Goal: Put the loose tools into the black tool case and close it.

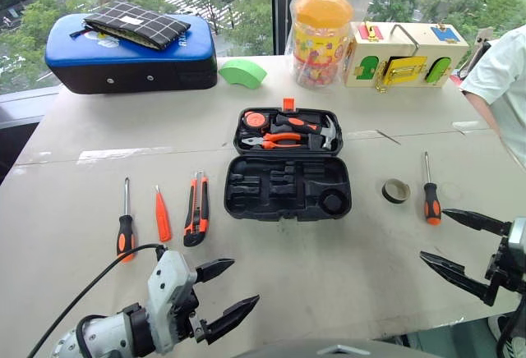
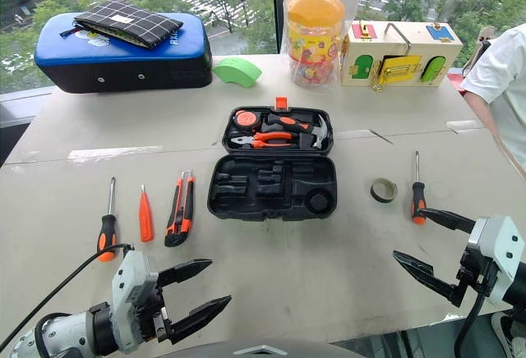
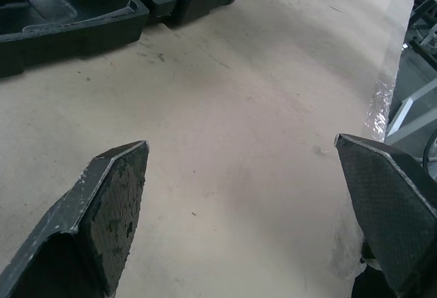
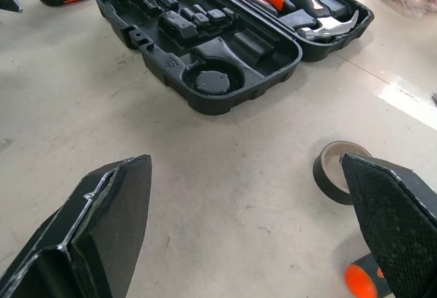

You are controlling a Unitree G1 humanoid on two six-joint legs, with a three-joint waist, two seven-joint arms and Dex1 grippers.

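Note:
The black tool case [image 1: 288, 213] lies open at the table's centre, its near half showing bare slots; pliers, a hammer and a tape measure sit in the far half. To its left lie a screwdriver [image 1: 125, 231], a slim orange tool [image 1: 162, 214] and a utility knife [image 1: 196, 208]. On its right are a dark tape roll [image 1: 396, 190] and a second screwdriver [image 1: 430, 194]. My left gripper [image 1: 246, 282] hovers open near the front edge, below the knife. My right gripper [image 1: 433, 234] is open just in front of the right screwdriver, holding nothing.
At the back stand a blue-topped case [image 1: 131, 66] with a checked pouch [image 1: 136, 23] on it, a green block [image 1: 242, 72], a bagged yellow jar [image 1: 321, 38] and a wooden latch box [image 1: 405, 54]. A person's arm [image 1: 501, 79] shows at the right edge.

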